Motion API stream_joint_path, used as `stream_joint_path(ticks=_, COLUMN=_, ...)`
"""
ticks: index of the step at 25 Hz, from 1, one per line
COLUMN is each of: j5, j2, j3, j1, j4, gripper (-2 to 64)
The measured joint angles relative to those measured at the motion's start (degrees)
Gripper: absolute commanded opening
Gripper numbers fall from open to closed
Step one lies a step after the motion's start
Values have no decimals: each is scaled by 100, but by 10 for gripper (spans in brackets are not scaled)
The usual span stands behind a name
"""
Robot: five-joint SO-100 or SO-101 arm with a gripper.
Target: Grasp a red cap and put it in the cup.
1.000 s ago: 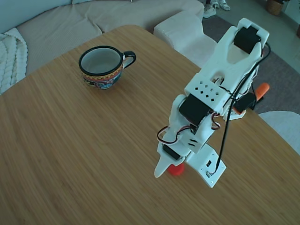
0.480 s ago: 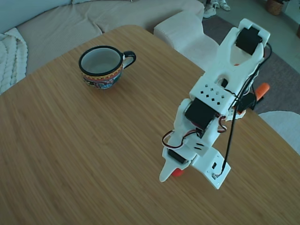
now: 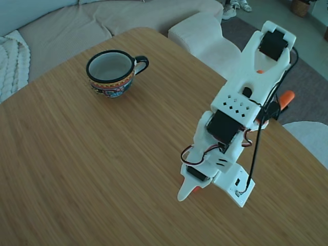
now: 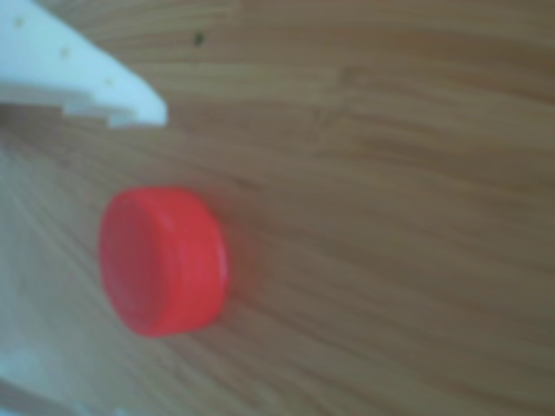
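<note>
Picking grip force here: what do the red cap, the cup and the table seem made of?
Red cap: likely plastic, smooth, uniform matte red. Cup: looks like glazed ceramic, with a glossy black rim and painted band. Table: wood or bamboo, judging by its fine parallel grain strips.
</note>
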Motion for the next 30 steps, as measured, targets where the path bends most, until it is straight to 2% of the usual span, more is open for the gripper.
stream_joint_path(ticks=16, j5=0, j2=0, j3=88, j1=26, j4=0, gripper=428)
stream_joint_path(ticks=26, j5=0, j2=9, j3=167, j1=26, j4=-62, gripper=106)
stream_joint_path(ticks=30, j5=0, j2=9, j3=167, j1=44, j4=-62, gripper=84)
